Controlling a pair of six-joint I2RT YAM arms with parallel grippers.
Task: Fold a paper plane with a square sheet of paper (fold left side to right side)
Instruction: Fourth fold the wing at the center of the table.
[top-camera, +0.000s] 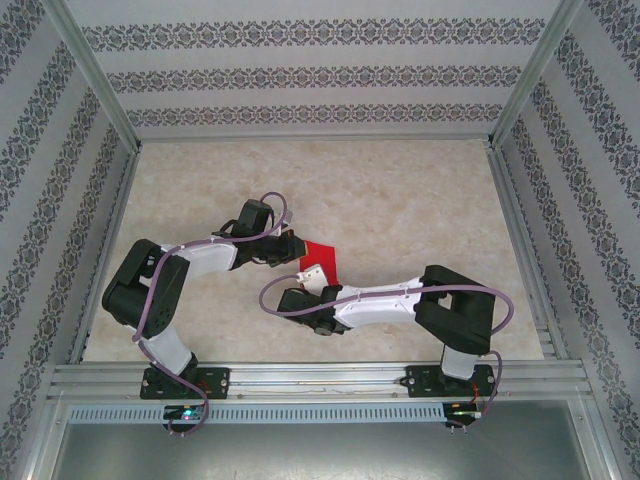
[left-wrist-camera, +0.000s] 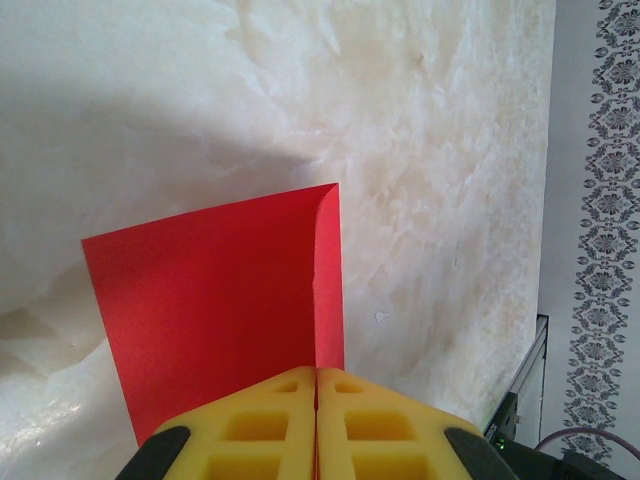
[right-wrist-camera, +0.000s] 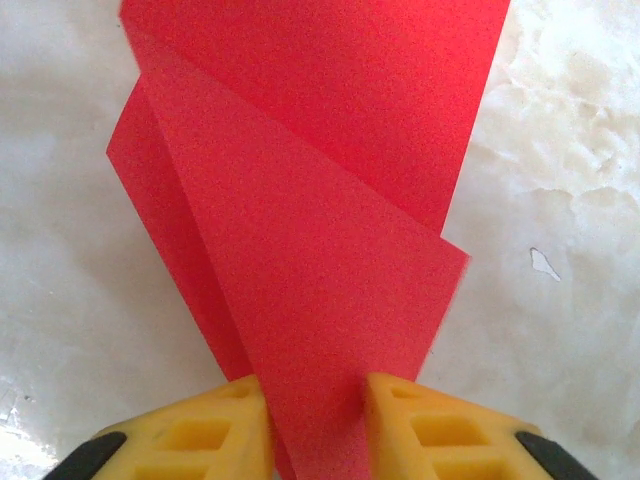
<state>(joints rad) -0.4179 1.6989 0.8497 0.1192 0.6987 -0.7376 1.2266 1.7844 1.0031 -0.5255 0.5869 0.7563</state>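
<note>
The square sheet of paper is bright red and lies partly folded on the table between my two grippers. In the left wrist view the paper lies flat with a narrow strip turned up along its right edge. My left gripper is shut on that near edge, its yellow fingers pressed together; from above the left gripper sits at the paper's left side. In the right wrist view a raised flap of the paper runs down between the fingers of my right gripper, whose jaws stand apart. From above, the right gripper is at the paper's near side.
The table is pale marbled beige, ringed by patterned walls and metal frame posts. A rail crosses the near edge by the arm bases. A small white fleck lies on the table right of the paper.
</note>
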